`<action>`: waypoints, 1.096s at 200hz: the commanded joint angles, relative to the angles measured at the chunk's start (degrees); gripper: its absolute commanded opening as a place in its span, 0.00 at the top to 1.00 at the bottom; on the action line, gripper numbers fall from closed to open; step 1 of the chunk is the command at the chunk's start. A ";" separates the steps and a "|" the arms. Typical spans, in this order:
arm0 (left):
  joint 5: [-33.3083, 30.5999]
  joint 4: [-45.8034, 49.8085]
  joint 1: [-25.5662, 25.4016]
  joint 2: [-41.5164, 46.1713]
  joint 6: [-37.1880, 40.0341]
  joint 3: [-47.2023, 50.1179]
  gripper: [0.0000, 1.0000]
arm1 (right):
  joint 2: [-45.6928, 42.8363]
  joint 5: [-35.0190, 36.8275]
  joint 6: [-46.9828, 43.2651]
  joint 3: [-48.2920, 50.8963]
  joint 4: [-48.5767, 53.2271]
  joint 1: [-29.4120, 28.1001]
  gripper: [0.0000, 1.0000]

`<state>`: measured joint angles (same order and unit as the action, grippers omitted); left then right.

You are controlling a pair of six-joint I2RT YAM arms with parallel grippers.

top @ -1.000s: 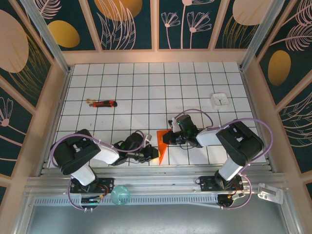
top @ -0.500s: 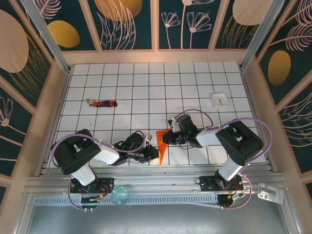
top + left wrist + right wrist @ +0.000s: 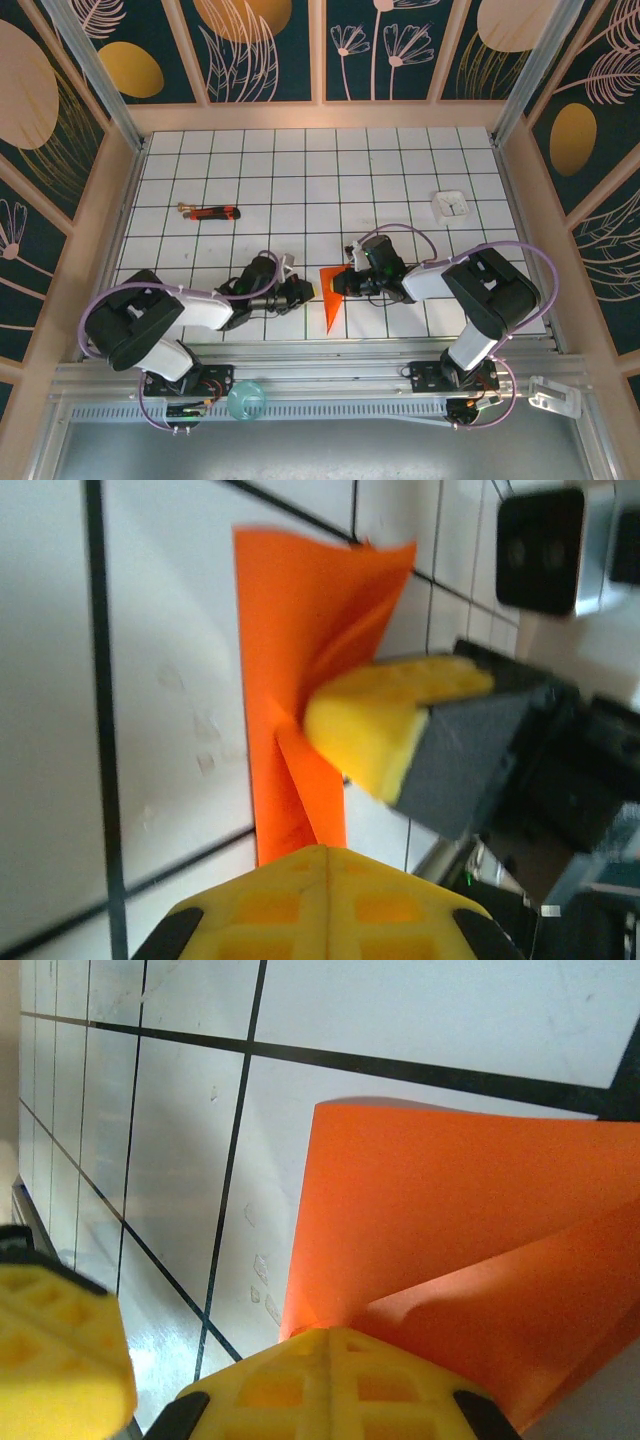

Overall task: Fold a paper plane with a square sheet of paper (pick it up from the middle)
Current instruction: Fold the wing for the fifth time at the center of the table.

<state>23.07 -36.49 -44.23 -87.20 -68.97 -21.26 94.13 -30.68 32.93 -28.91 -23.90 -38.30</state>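
The square sheet of paper (image 3: 329, 305) is orange and folded into a narrow strip, with its point toward the near edge of the table. My right gripper (image 3: 342, 284) is shut on the sheet's upper right part. In the right wrist view a raised flap of the sheet (image 3: 440, 1200) runs into the shut tips of the right gripper (image 3: 322, 1335). My left gripper (image 3: 305, 292) lies just left of the sheet. In the left wrist view the left gripper (image 3: 326, 852) is shut, and the sheet (image 3: 285, 660) starts right beyond its tips. The right gripper's yellow finger (image 3: 370, 730) sits in the fold.
A red-and-black stick-like tool (image 3: 211, 212) lies at the far left of the white grid table. A small white square object (image 3: 451, 205) lies at the far right. A teal round thing (image 3: 246, 400) sits on the rail by the left arm's base. Wooden walls ring the table.
My left gripper has drawn back up and to the left, off the sheet's lower part, and has closed. The sheet's pointed near end now shows. The right arm has not moved.
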 commanded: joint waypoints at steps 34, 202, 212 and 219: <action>-0.45 6.42 2.43 -10.58 6.51 -11.03 0.95 | 1.58 2.90 0.38 2.01 3.48 -0.53 1.00; 1.96 13.37 3.46 -21.26 13.33 -18.79 1.00 | 2.19 2.10 1.10 -1.20 3.33 -1.49 1.00; 2.00 13.50 3.46 -21.36 13.46 -18.86 1.00 | 2.25 2.11 1.03 -1.41 3.42 -1.51 1.00; 1.98 13.80 3.47 -21.52 13.67 -18.97 1.00 | 2.38 2.02 1.09 -1.50 3.55 -1.50 1.00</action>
<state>27.49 -25.63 -40.12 -104.44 -57.63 -39.40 94.59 -30.04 33.58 -29.74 -23.79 -39.11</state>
